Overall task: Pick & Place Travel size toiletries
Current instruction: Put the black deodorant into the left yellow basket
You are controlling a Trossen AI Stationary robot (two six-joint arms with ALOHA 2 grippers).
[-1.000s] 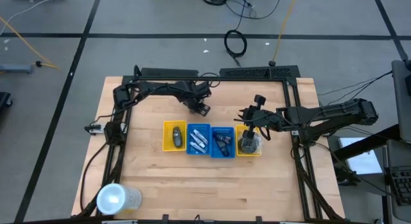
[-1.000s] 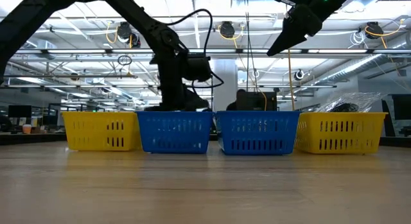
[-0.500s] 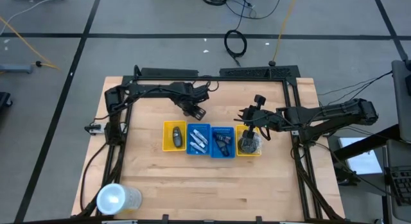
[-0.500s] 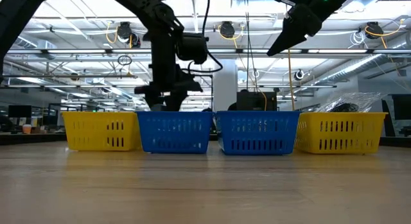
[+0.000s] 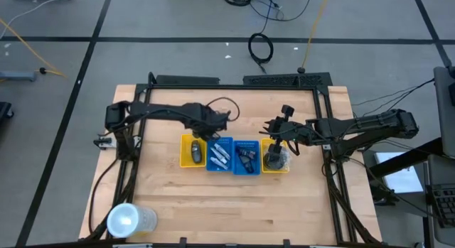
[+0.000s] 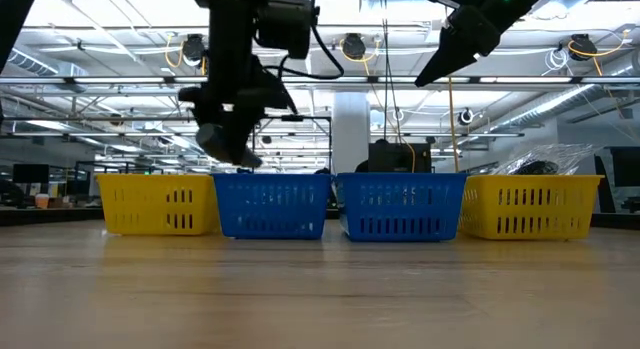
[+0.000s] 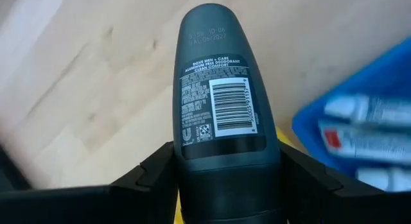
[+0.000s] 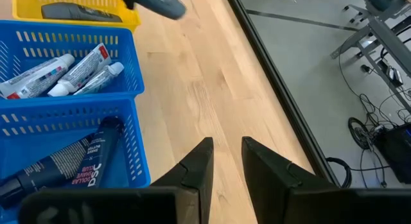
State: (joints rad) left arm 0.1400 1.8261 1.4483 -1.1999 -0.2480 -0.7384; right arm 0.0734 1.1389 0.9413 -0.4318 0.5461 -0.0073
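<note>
the left gripper [image 7: 225,176] has its two dark fingers [image 7: 151,172] pressed against the sides of a dark grey deodorant bottle [image 7: 221,89], holding it near its lower end so that most of the rounded body and the printed label stick out ahead of the fingers. in the high view the left gripper [image 5: 206,128] sits over the far edge of the left yellow tray [image 5: 183,150], which already holds another dark bottle [image 5: 197,151]. in the low view the bottle hangs tilted above the join between the yellow tray and the blue one.

the bottle looks rigid, smooth and light, a hard plastic shell that should not give under the squeeze. its curved, glossy sides are likely slippery, so a hold across the flatter faces seems safest, and a low grip like this one may let it pivot if bumped.

just right of it, the blue tray [image 5: 220,155] carries white tubes [image 8: 61,70], softer things that would dent under pressure. the next blue tray [image 5: 247,158] holds dark tubes [image 8: 70,161]. the far-right yellow tray [image 5: 284,168] holds a dark mesh puff [image 5: 273,160].

the right gripper [image 8: 226,161] waits above the far side of that right tray, its fingers a narrow gap apart and empty.
</note>
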